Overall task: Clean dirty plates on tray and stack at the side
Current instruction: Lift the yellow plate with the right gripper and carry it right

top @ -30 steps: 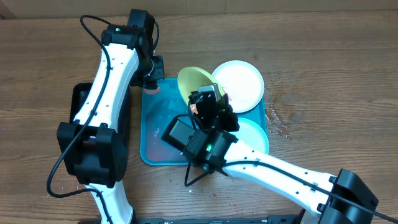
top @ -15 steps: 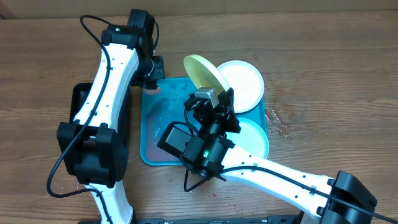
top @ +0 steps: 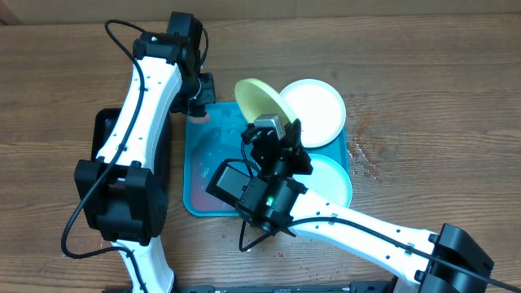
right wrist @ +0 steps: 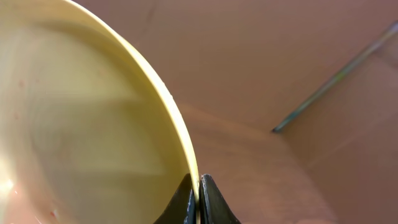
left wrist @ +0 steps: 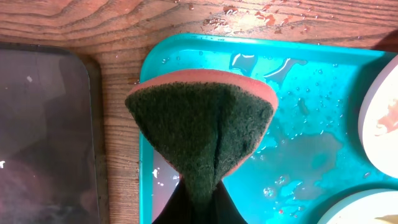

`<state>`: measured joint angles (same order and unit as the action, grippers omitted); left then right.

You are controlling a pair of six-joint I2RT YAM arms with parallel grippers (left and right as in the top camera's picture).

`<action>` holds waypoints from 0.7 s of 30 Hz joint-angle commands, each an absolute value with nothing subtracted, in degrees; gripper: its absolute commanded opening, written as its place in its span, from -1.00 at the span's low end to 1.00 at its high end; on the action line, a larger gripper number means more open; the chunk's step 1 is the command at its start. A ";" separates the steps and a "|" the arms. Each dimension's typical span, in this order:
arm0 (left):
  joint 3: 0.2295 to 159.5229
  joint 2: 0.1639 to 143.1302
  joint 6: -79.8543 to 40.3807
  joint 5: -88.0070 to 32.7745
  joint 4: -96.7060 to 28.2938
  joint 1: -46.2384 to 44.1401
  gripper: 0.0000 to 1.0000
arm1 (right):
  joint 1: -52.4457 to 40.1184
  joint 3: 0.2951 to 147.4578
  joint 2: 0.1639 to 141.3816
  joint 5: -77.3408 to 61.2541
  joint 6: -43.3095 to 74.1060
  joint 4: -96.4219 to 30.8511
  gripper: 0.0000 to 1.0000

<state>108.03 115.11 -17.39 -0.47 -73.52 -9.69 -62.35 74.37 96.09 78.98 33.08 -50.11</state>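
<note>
plate (right wrist: 93, 124) cropped, right claw (right wrist: 199, 196) mostly out of frame

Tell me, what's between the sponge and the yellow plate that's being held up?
Just a bare, wet stretch of the blue tray; nothing sits there. The overhead view shows it, from the sponge at the tray's corner to the tilted yellow plate.

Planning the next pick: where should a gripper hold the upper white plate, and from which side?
Pinch the upper white plate at its far rim, coming from the far side. It is shallow, so only the rim fits; that rim seems to overhang the tray, while the held yellow-green plate covers its left.
</note>
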 commanded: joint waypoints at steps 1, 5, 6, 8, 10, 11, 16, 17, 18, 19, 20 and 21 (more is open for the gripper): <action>107.72 115.02 -16.27 -1.10 -73.43 -9.45 -0.92 | -62.54 75.09 95.79 67.26 37.30 -50.83 -0.93; 107.72 115.02 -16.25 -1.10 -73.49 -9.45 -0.91 | -60.93 75.07 95.79 47.18 42.22 -53.30 -0.93; 107.72 115.02 -16.25 -1.10 -73.52 -9.45 -0.92 | -59.96 75.07 95.79 41.04 43.46 -53.89 -0.92; 107.72 115.02 -16.25 -1.10 -73.49 -9.45 -0.91 | -57.30 75.07 95.79 29.63 44.16 -54.72 -0.93; 107.72 115.02 -16.27 -1.10 -73.47 -9.45 -0.92 | -54.59 75.09 95.70 22.00 44.07 -54.83 -0.93; 107.72 115.02 -16.27 -1.10 -73.45 -9.45 -0.92 | -53.19 75.09 95.50 19.05 43.62 -54.76 -0.93; 107.72 115.02 -16.25 -1.13 -73.65 -9.45 -0.92 | -44.47 75.09 91.81 8.16 41.54 -54.57 -0.93; 107.72 115.02 -16.25 -1.13 -73.69 -9.45 -0.92 | -42.33 75.09 90.50 6.26 41.56 -54.57 -0.92; 107.72 115.02 -16.25 -1.10 -73.73 -9.45 -0.91 | -40.03 75.09 89.03 4.21 41.56 -54.54 -0.93; 107.72 115.02 -16.25 -1.10 -73.73 -9.45 -0.92 | -37.74 75.09 87.57 2.52 41.56 -54.57 -0.93; 107.72 115.02 -16.25 -1.10 -73.73 -9.45 -0.92 | -35.38 75.07 86.06 1.06 41.56 -54.59 -0.93; 107.72 115.02 -16.27 -1.13 -73.71 -9.45 -0.92 | -33.01 75.09 84.64 -0.32 41.56 -54.81 -0.93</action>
